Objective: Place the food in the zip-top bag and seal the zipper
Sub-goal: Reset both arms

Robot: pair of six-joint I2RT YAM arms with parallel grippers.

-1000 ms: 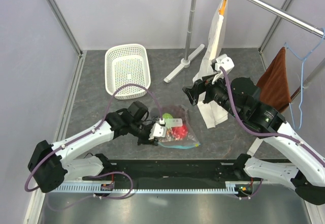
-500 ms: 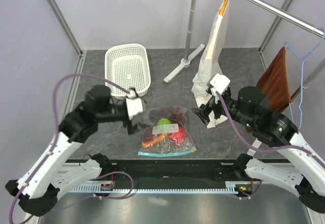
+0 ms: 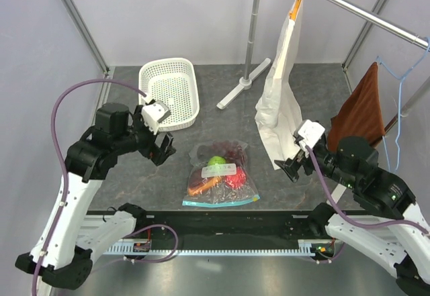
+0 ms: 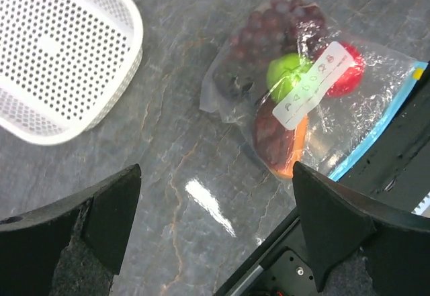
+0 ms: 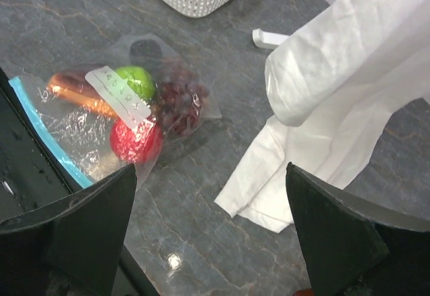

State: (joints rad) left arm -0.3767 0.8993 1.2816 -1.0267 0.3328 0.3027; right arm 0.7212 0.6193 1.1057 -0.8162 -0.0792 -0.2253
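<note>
**Change from the earlier frames.** The left arm (image 3: 70, 182) has lifted and drawn back to the left. The left gripper (image 3: 163, 151) was at the mouth of the clear floppy plastic zip-top bag (image 3: 228, 187) one second ago. It now stands apart from the bag, on the basket side. The right arm (image 3: 376, 188) has drawn back toward its base. The right gripper (image 3: 290, 168) has left the tall white hanging cloth (image 3: 279, 101) and hangs to the right of the zip-top bag. The zip-top bag was bunched one second ago. It now lies flat and has not shifted in the last half second.

**Jaw state.** Both sets of jaws are released. The left fingers (image 4: 101, 215) and the right fingers (image 5: 80, 229) are spread wide with nothing between them.

**Count.**
- One dark grey stone-pattern table (image 3: 322, 88).
- Two arms.
- One white hanging cloth.
- One white perforated plastic basket (image 3: 168, 93).
- One brown towel (image 3: 363, 111).
- One zip-top bag, flat on the table between the grippers and near the table's near edge.
- One thin teal zipper (image 3: 222, 203) along the bag edge nearest the arm bases. Whether it is pressed shut cannot be told.
- One white label (image 4: 310, 84).

Inside the bag are five food pieces:
- one dark purple grape bunch (image 4: 285, 24)
- one orange-and-maroon papaya slice (image 4: 275, 141)
- one red apple (image 4: 349, 81)
- one green round fruit (image 4: 285, 74)
- one small dark ball (image 4: 232, 84)
</note>
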